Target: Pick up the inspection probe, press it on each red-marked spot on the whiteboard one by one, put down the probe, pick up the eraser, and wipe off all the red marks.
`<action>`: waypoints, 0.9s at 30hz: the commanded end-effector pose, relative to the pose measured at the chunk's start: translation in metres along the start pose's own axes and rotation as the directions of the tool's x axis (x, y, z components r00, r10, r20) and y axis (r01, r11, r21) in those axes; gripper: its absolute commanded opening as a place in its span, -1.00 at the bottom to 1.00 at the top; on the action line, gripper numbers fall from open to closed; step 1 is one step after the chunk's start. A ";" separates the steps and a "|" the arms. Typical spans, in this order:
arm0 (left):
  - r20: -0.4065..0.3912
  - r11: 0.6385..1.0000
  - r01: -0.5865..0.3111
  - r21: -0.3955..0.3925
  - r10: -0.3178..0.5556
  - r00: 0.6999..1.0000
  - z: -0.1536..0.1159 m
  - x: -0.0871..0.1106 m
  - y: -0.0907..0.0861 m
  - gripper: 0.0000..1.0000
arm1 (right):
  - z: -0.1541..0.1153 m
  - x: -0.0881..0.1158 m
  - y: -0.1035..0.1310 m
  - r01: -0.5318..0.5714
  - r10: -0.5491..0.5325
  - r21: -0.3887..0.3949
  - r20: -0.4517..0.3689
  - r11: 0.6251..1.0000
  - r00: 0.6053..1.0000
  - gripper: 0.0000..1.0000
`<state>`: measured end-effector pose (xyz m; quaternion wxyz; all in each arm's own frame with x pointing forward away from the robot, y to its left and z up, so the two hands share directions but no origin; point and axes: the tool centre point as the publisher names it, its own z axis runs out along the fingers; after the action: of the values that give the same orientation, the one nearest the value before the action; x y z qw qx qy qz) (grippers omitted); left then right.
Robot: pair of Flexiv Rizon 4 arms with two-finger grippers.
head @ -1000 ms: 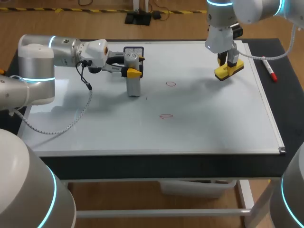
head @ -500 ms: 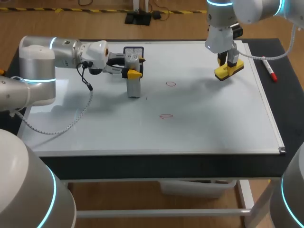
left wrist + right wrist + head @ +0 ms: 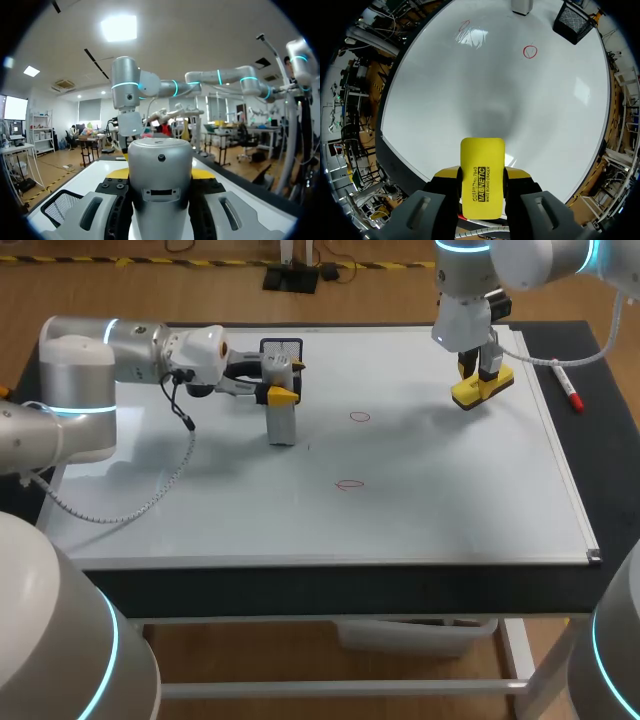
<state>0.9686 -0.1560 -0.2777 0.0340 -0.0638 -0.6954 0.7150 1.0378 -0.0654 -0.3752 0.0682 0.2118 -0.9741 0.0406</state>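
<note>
Head view: my left gripper (image 3: 285, 380) clasped the probe (image 3: 281, 422) upright on the whiteboard (image 3: 430, 500); left wrist view: its smooth metal looked rigid, slippery, best pinched high; right wrist view: my right gripper (image 3: 482, 186) clamped the seemingly light, stiff eraser (image 3: 482, 167).

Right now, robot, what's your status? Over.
Left gripper shut on probe, upright on whiteboard. Right gripper shut on eraser. Two red marks unwiped. Mesh basket behind probe.

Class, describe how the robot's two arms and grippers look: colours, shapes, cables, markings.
The left arm and right arm are rounded silver-grey tubes with glowing cyan rings at the joints. A pale braided cable and a thin black coiled cable hang from the left wrist. The left gripper and right gripper are grey and black with yellow tips.
</note>
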 end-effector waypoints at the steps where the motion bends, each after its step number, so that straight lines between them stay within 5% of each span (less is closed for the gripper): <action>1: 0.007 1.000 -0.003 -0.004 0.003 1.000 -0.002 -0.001 -0.003 -1.00 | -0.002 0.000 -0.001 0.001 -0.001 0.003 -0.003 1.000 1.000 -1.00; 13: 0.071 1.000 -0.005 0.011 0.004 0.997 -0.031 -0.010 -0.022 -1.00 | -0.002 0.000 -0.001 0.001 -0.001 0.003 -0.003 1.000 1.000 -1.00; 27: 0.211 0.998 -0.045 -0.040 0.052 0.976 -0.116 -0.028 -0.036 -1.00 | -0.002 0.000 -0.001 0.001 -0.001 0.003 -0.003 1.000 1.000 -1.00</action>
<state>1.0181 -0.0590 -0.2500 -0.0499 -0.0104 -0.7030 0.7094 1.0377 -0.0654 -0.3751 0.0682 0.2119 -0.9741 0.0406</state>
